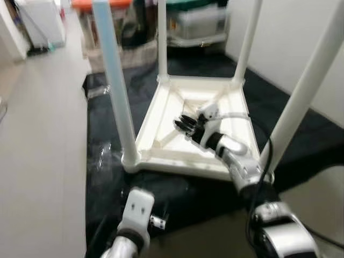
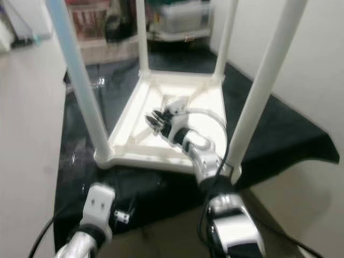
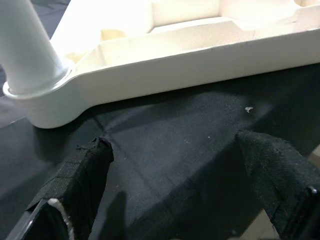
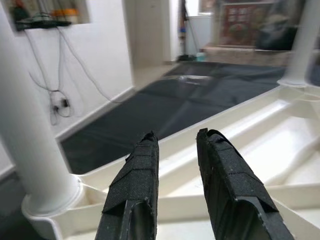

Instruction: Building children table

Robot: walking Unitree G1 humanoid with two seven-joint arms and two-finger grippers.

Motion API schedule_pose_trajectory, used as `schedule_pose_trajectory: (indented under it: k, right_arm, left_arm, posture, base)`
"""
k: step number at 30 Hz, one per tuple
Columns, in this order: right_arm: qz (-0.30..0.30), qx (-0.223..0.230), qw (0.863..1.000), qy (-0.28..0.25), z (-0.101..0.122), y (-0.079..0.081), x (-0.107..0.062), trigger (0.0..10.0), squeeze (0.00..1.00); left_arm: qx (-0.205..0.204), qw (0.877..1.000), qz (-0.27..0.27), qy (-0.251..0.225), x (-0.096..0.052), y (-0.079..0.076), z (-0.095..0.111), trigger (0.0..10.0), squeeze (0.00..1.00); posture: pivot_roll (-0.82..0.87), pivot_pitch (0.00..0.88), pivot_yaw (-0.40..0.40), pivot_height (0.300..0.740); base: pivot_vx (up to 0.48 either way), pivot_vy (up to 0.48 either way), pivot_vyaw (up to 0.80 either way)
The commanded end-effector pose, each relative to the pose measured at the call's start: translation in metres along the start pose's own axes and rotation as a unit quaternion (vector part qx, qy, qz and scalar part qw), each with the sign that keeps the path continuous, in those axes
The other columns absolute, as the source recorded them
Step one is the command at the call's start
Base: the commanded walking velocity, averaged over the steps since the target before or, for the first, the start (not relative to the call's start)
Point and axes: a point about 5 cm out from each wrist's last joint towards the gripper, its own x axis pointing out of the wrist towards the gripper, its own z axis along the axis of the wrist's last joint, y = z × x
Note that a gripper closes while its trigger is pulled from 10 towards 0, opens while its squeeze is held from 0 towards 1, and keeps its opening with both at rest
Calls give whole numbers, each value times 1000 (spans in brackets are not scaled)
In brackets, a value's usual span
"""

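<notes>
A white children's table [image 1: 161,115] lies upside down on a black mat [image 1: 102,140], with its legs pointing up. The near-left leg [image 1: 115,80] and near-right leg [image 1: 306,91] stand closest to me. My right gripper [image 1: 185,124] reaches into the hollow underside of the tabletop near its middle. Its fingers [image 4: 137,170] are a narrow gap apart with nothing between them. My left gripper [image 3: 172,145] hovers low over the mat just in front of the table's near-left corner [image 3: 45,107]. It is wide open and empty.
Storage boxes [image 1: 199,21] and an orange-lidded bin [image 1: 99,5] stand behind the table. A white wall [image 1: 290,32] runs along the right. Bare grey floor [image 1: 43,134] lies left of the mat. Cables [image 4: 60,100] hang along a wall in the right wrist view.
</notes>
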Motion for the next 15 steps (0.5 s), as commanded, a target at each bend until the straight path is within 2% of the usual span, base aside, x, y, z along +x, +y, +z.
schedule_pose_trajectory:
  k: [1, 3, 4, 7, 10, 12, 14, 15]
  right_arm:
    - [47, -9, 999, 18, -3, 8, 1, 10000, 0]
    - [99, -17, 993, 57, -9, 12, -1, 10000, 0]
    - [99, -17, 993, 57, -9, 12, -1, 10000, 0]
    - [137, -58, 983, 108, -10, 12, 0, 10000, 0]
    - [158, -60, 975, 146, -10, 12, 2, 10000, 0]
    - [158, -60, 975, 146, -10, 12, 2, 10000, 0]
    - [175, -57, 962, 201, -12, 11, 4, 10000, 0]
    - [175, -57, 962, 201, -12, 11, 4, 10000, 0]
  left_arm:
    - [0, 1000, 5, 8, -1, 2, -2, 10000, 0]
    - [0, 1000, 4, 7, -1, 2, -2, 10000, 0]
    - [0, 1000, 4, 7, -1, 2, -2, 10000, 0]
    - [-2, 1000, 4, 8, -2, 3, -2, 10000, 0]
    - [-3, 1000, 3, 7, -2, 2, -1, 10000, 0]
    - [-3, 1000, 3, 7, -2, 2, -1, 10000, 0]
    - [-5, 1000, 4, 6, -2, 2, 0, 10000, 0]
    - [-5, 1000, 4, 6, -2, 2, 0, 10000, 0]
  posture:
    - [-69, 43, -16, 740]
    - [-69, 43, -16, 740]
    - [-69, 43, -16, 740]
    - [-66, 45, -18, 740]
    - [-68, 51, -16, 740]
    - [-68, 51, -16, 740]
    - [-68, 62, -24, 740]
    - [-68, 62, -24, 740]
  base:
    - [0, 0, 0]
    - [0, 0, 0]
    - [0, 0, 0]
    - [0, 0, 0]
    - [0, 0, 0]
    - [0, 0, 0]
    - [0, 0, 0]
    - [0, 0, 0]
